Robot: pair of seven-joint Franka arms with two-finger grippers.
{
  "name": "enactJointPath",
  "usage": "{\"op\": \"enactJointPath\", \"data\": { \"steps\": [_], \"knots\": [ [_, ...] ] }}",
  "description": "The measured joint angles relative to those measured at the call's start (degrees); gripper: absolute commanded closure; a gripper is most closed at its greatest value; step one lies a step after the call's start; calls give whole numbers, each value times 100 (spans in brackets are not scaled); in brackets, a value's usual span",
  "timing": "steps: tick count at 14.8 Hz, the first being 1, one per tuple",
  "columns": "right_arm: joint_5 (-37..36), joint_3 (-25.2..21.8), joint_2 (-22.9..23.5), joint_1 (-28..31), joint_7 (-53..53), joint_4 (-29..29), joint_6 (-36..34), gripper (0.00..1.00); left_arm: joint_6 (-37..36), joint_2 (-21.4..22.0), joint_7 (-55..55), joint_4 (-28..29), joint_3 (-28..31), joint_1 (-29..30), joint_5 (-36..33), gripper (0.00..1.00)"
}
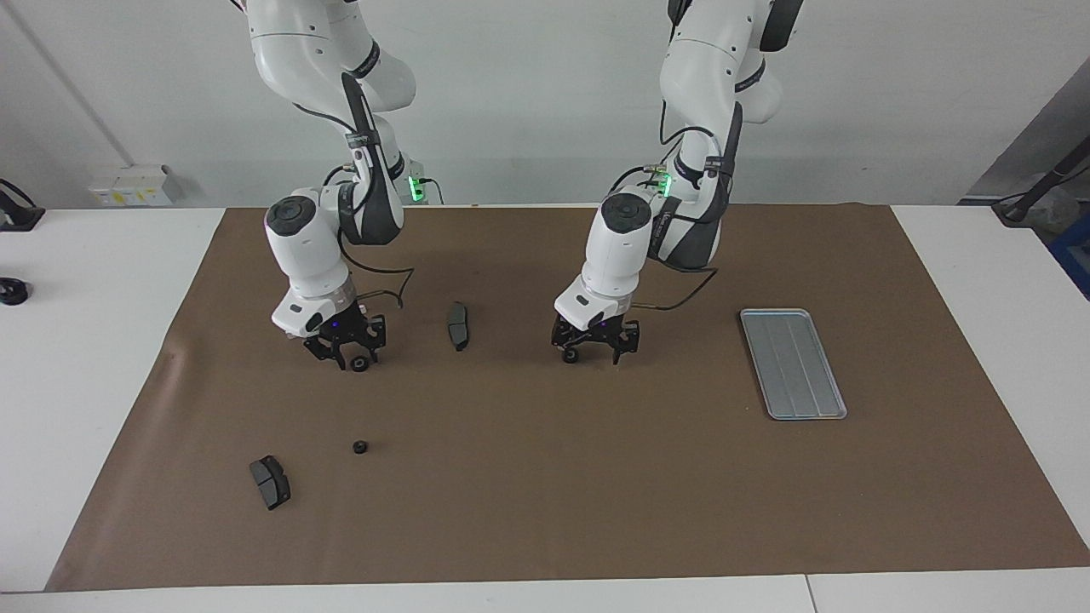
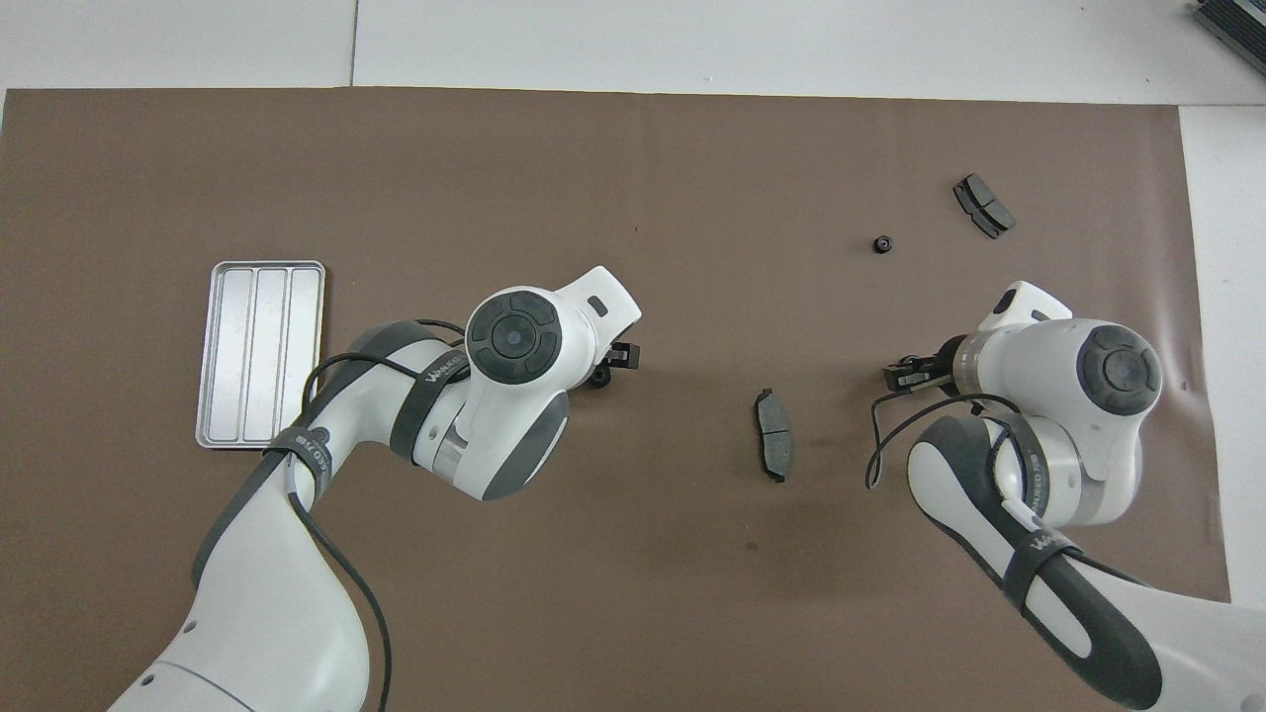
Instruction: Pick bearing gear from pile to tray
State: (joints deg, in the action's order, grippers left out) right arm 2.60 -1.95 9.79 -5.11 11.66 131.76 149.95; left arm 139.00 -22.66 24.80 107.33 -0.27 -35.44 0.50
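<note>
You find the tray (image 1: 793, 363) at the left arm's end of the mat (image 1: 545, 511); toward the right arm's end, a brake pad (image 1: 457, 324) lies nearer the robots than another pad (image 1: 270, 482) and a gear (image 1: 360, 446).

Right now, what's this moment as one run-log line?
left gripper: open, low at central gear | right gripper: low at second gear | tray: no gears

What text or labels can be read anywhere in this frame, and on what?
Left arm strap: white lettering, too small and slanted to read for sure.
Right arm strap: white lettering, too small to read.
Tray, gears, brake pads, mat: no text.
Wall box: any marking too small to read.
</note>
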Motion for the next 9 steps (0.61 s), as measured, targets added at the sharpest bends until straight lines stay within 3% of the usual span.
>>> {"op": "enactJointPath", "data": {
  "steps": [3,4,5,6,8,9],
  "knots": [
    [0,5,19,4,0,5,10,40,60,-80,25,6,3,-142,0,2],
    [0,8,29,3,0,7,10,48,67,-94,26,10,7,-158,0,2],
    [0,10,42,3,0,8,10,69,69,-101,26,18,7,-163,0,6],
    [0,10,47,2,0,6,25,96,74,-105,25,32,9,-163,0,11],
    [0,6,31,3,-1,0,52,100,113,-124,25,44,17,-163,0,24],
    [2,4,31,3,-34,0,53,100,139,-131,25,44,22,-163,0,24]
  ]
}}
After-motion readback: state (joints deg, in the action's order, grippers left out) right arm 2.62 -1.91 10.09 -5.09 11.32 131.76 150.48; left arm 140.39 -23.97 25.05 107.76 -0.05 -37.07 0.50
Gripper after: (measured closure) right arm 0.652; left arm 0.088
